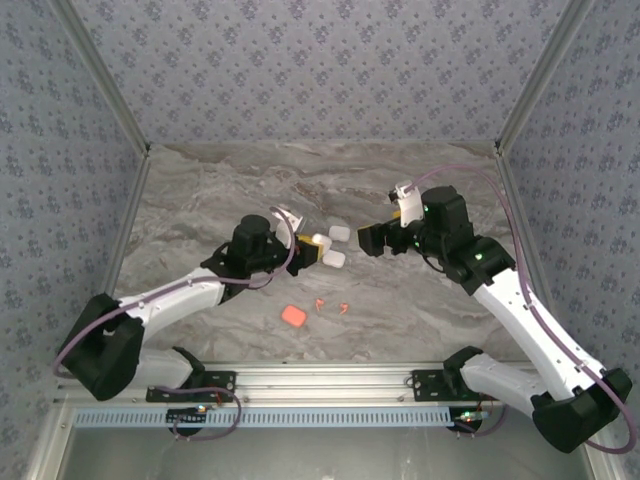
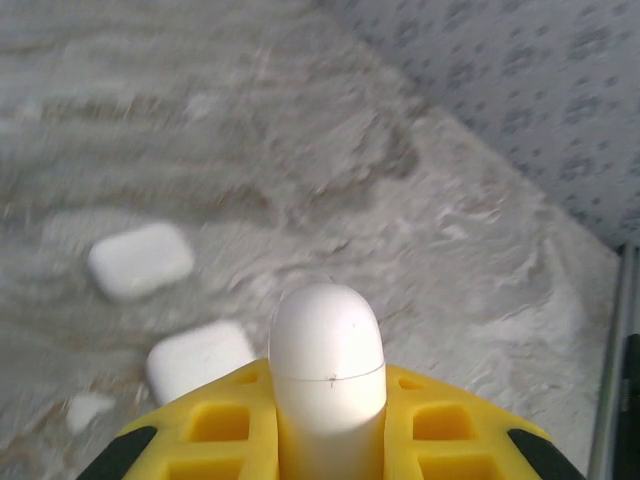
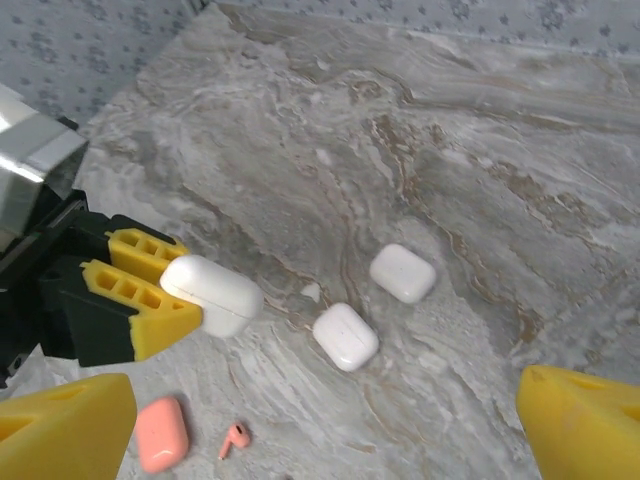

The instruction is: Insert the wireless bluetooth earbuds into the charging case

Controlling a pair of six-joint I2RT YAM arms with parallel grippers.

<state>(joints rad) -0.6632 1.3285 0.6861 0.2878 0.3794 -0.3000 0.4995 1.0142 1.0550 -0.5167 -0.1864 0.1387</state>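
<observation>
Closest to the arm bases, a pink case (image 1: 293, 316) lies on the table (image 1: 200, 190). Two small orange earbuds (image 1: 320, 302) lie just beside it. Further back, the left gripper (image 1: 306, 250) squeezes a white case (image 3: 212, 292) tight. Two more white cases (image 3: 345, 336) lie near it on the table. The right gripper (image 1: 372, 240) hangs beside them, fingers spread wide, holding nothing.

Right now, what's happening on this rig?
The left pincer is shut on a white charging case, which has its lid closed. The right pincer faces it, open and empty. Two more white cases lie on the marble table close by. An orange case and two orange earbuds lie nearer the arm bases. Every case in view looks closed.
</observation>
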